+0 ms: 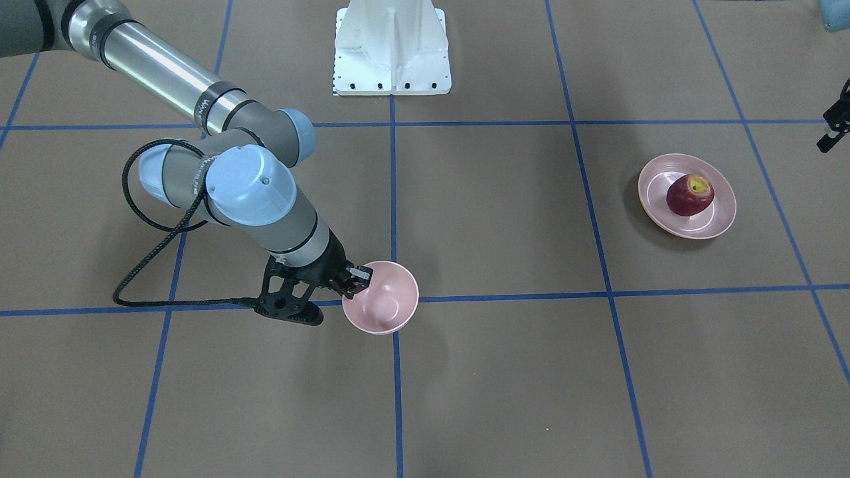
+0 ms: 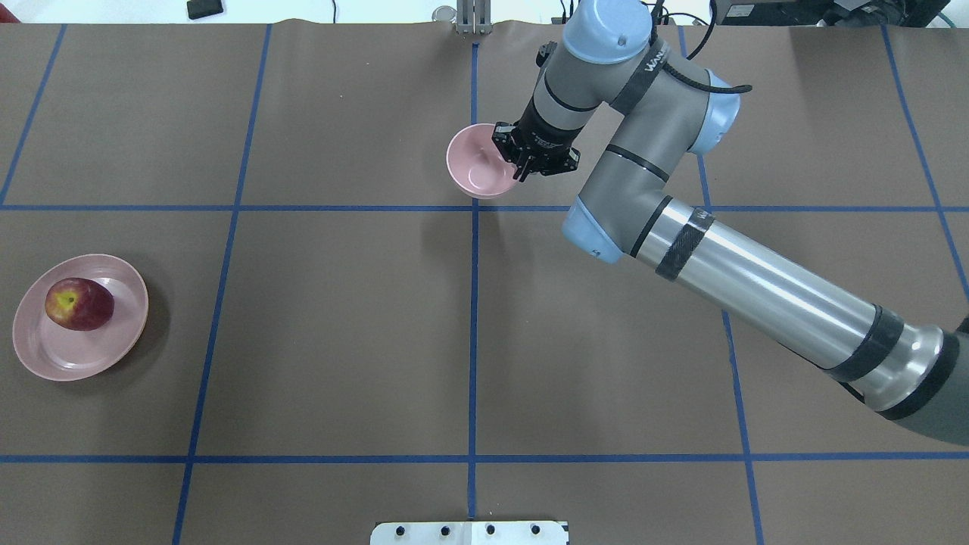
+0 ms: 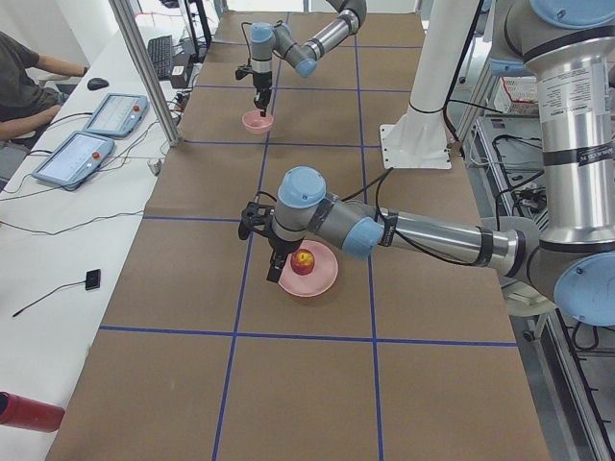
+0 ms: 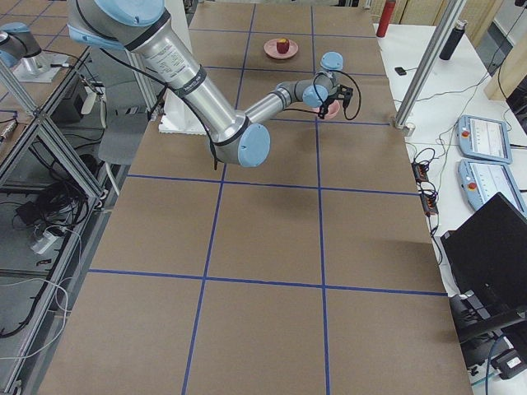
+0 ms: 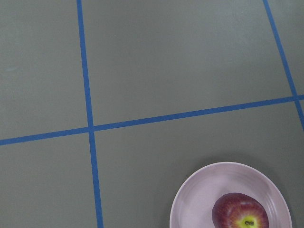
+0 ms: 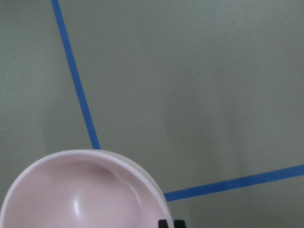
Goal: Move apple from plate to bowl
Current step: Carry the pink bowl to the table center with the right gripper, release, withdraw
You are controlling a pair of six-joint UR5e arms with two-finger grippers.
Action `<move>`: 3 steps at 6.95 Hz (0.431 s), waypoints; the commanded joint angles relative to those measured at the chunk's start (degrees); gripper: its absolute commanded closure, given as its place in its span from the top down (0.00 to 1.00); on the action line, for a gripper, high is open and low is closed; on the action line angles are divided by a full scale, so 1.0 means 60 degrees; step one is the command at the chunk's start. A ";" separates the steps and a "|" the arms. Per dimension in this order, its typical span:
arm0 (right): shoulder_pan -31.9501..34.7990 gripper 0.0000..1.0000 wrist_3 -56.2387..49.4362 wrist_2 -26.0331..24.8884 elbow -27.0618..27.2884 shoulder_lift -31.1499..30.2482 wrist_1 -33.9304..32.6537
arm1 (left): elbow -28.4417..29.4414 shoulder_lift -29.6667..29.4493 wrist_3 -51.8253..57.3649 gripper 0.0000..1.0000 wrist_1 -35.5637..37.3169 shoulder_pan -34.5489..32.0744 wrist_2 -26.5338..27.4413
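Note:
The dark red apple point(image 1: 690, 194) with its yellow stem patch lies on the wide pink plate point(image 1: 720, 222) at the table's end on my left; it also shows in the overhead view point(image 2: 79, 304) and the left wrist view point(image 5: 240, 214). The small deep pink bowl point(image 1: 385, 305) is empty, near the table's middle. My right gripper point(image 1: 355, 279) is shut on the bowl's rim point(image 2: 473, 163), one finger inside. My left gripper point(image 1: 833, 129) shows only partly at the front view's edge, up beside the plate point(image 3: 322, 283); it is open.
The white robot base mount point(image 1: 392, 50) stands at the table's robot side. Blue tape lines point(image 2: 473, 333) grid the brown table. A metal post point(image 3: 154, 86) and control tablets point(image 3: 72, 158) stand on the operators' side.

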 commanded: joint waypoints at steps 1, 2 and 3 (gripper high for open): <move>-0.0409 0.00 -0.0008 -0.0294 -0.0269 0.0073 0.0232 | -0.0040 -0.0014 -0.0015 0.98 -0.0009 0.0023 -0.0001; -0.0411 0.00 -0.0023 -0.0310 -0.0270 0.0029 0.0232 | -0.0026 -0.0014 -0.0030 0.98 0.0020 0.0153 0.0028; -0.0411 0.30 -0.0081 -0.0339 -0.0342 0.0014 0.0232 | 0.0032 -0.0028 0.0028 0.98 0.0005 0.0387 0.0043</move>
